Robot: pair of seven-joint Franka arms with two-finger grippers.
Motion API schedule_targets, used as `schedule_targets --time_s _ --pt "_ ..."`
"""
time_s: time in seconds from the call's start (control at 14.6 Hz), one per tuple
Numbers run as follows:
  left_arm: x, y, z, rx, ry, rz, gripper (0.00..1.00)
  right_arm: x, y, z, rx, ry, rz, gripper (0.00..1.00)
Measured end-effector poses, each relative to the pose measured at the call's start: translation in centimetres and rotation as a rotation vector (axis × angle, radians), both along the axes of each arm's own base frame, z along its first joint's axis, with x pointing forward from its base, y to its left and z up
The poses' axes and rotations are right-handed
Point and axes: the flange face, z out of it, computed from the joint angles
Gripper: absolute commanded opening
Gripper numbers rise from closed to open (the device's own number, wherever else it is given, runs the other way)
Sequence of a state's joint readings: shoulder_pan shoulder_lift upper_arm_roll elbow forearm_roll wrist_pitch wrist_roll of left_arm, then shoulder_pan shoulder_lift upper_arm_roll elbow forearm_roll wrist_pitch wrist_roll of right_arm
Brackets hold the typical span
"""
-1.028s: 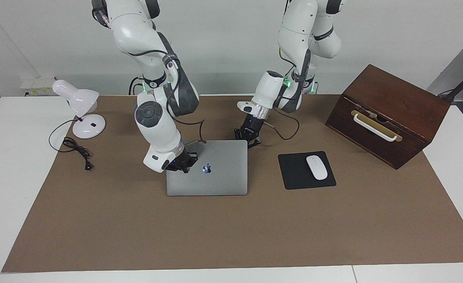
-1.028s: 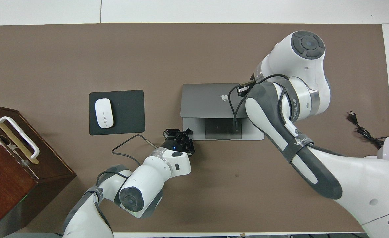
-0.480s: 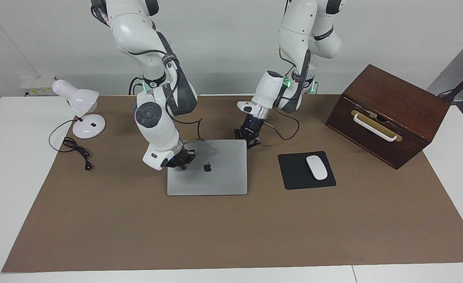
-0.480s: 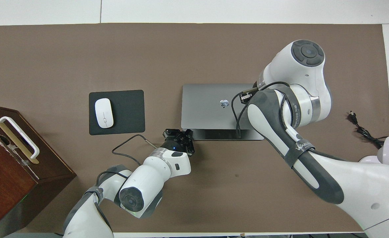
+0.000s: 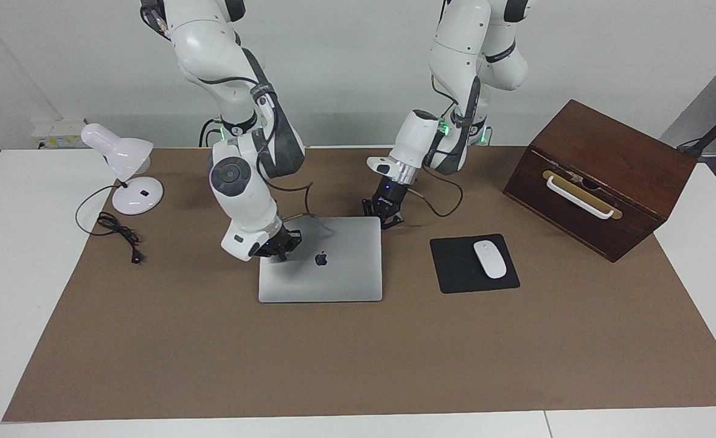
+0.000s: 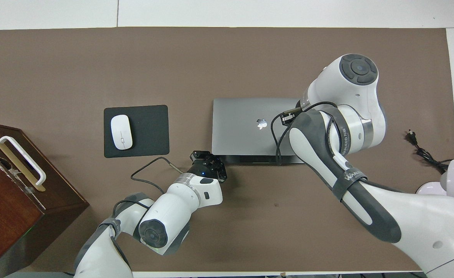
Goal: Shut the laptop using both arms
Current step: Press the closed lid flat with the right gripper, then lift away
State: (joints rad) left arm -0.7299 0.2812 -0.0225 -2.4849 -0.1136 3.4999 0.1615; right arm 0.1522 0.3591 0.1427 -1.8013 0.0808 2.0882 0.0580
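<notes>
The silver-grey laptop (image 5: 333, 277) (image 6: 242, 127) lies mid-table with its lid nearly flat, apple logo up. In the overhead view only a thin dark strip of its base shows along the edge nearer the robots. My right gripper (image 5: 278, 252) is shut, its tips resting on the lid near the corner toward the right arm's end; from above its own arm mostly hides it. My left gripper (image 5: 388, 220) (image 6: 211, 158) is shut and sits low at the laptop's corner nearest the robots, toward the left arm's end. I cannot tell whether it touches the base.
A black mousepad (image 5: 455, 267) with a white mouse (image 5: 490, 259) lies beside the laptop toward the left arm's end. A brown wooden box (image 5: 601, 176) with a white handle stands past it. A white desk lamp (image 5: 128, 164) and its cable (image 5: 117, 234) sit at the right arm's end.
The lid has come down from partly raised to nearly flat, hiding the keyboard and trackpad. My right gripper rode down with it. The left arm has not moved.
</notes>
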Motion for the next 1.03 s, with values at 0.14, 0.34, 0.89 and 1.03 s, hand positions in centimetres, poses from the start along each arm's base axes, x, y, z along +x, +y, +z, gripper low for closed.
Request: schedule_targets --time_s 0.14,0.34,0.89,1.03 --pt "0.0 0.0 0.0 0.0 -0.001 -0.001 0.0 -0.3 -0.1 -0.5 -0.002 0.005 0.0 0.0" --pt "0.0 0.0 0.0 0.001 -0.002 -0.002 0.0 -0.5 -0.1 -0.9 -0.004 0.011 0.0 0.0" --pt "0.0 0.0 0.0 0.001 -0.003 -0.002 0.0 -1.3 -0.2 -1.8 -0.008 0.015 0.001 0.0" --pt "0.0 0.0 0.0 0.001 -0.003 -0.002 0.0 -1.3 -0.2 -1.7 -0.007 0.014 0.001 0.0"
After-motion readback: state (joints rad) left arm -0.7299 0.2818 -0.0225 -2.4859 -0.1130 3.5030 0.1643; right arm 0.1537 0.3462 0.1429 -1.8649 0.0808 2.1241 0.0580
